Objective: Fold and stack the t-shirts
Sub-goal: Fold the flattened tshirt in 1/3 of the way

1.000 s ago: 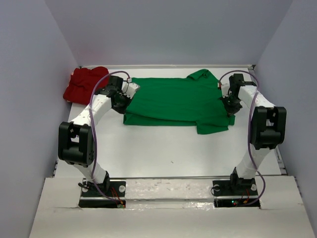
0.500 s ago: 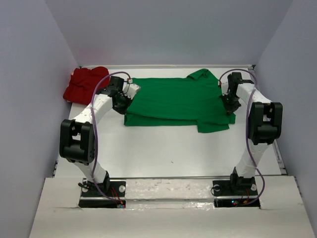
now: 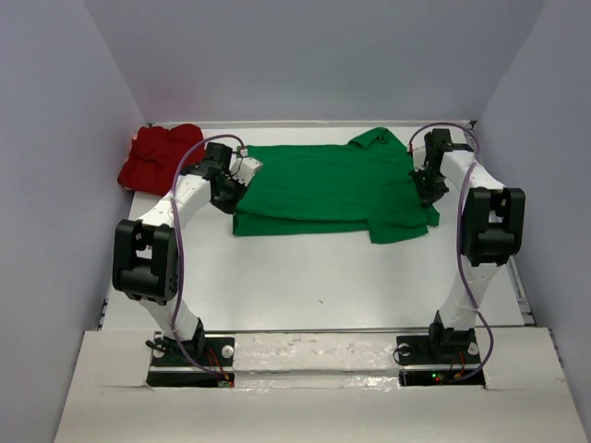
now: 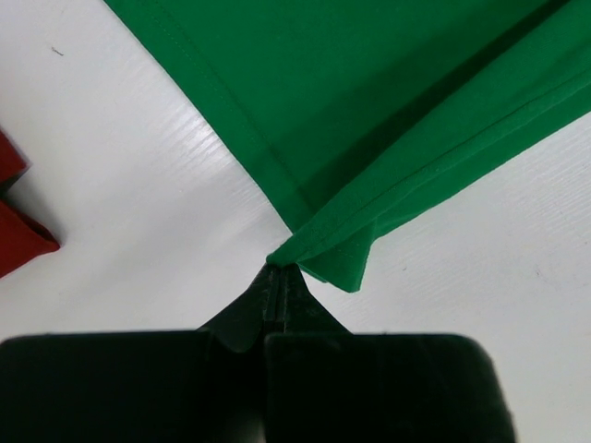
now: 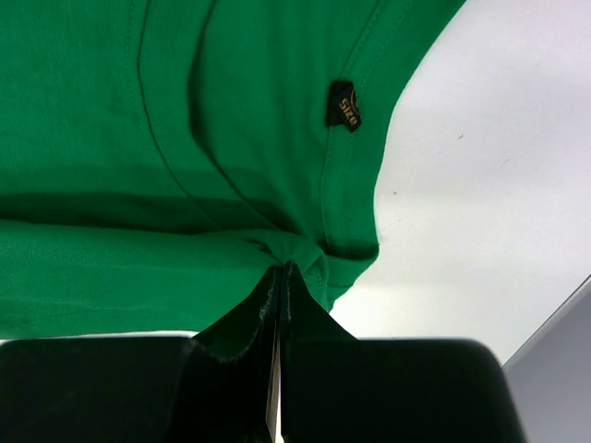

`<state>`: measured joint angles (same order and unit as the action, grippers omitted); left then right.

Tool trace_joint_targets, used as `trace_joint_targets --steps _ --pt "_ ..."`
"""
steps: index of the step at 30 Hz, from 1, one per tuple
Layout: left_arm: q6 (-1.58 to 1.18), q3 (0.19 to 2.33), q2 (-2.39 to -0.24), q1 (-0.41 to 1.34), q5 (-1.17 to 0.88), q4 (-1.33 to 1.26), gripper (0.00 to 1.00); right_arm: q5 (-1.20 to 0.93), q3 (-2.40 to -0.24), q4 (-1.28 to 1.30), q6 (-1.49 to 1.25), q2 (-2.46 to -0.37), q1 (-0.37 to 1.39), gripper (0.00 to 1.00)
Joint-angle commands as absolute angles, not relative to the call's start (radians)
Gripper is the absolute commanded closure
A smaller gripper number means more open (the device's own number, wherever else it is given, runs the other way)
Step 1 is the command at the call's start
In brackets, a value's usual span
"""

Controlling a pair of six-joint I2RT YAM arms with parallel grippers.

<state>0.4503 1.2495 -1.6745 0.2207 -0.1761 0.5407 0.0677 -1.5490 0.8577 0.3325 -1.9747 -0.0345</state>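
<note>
Nearest, the bare white counter point(image 3: 314, 277) lies between the arm bases and the cloth. Just beyond it the green t-shirt point(image 3: 323, 189) lies spread sideways across the middle. Its near part is doubled over, so a second layer shows along the near edge, and what looks like a sleeve sticks out at the near right.

The left gripper point(image 4: 277, 288) is clenched on the shirt's left corner, with two hemmed layers pinched between its tips. The right gripper point(image 5: 282, 277) is clenched on a bunch of cloth at the shirt's right edge, just below a small black size tag point(image 5: 343, 104).

Over the last second the right arm has drawn its gripper away from the bases and a little inward, and the shirt's near right corner has crept along with it. The left gripper has shifted only slightly. I take this as the fold in hand: both ends are held and the near edge is being carried farther, with the fold not yet laid.

Farthest, the red t-shirt point(image 3: 157, 157) sits crumpled in the far left corner, so most of the task looks to be ahead.
</note>
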Motion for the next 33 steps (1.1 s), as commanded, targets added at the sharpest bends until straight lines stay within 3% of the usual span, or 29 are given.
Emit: trace_joint_targets --steps 1,16,33 --pt "0.454 1.273 -1.68 0.215 -0.181 0.537 1.0 0.077 -1.617 0.828 0.321 -1.986 -0.044 1.0" --pt "0.454 1.281 -1.7 0.216 -0.183 0.538 1.0 0.109 -1.776 0.868 0.322 -2.112 -0.044 1.0" --pt "0.454 1.287 -1.717 0.218 -0.179 0.54 1.0 0.101 -1.761 0.871 0.345 -2.178 -0.044 1.0"
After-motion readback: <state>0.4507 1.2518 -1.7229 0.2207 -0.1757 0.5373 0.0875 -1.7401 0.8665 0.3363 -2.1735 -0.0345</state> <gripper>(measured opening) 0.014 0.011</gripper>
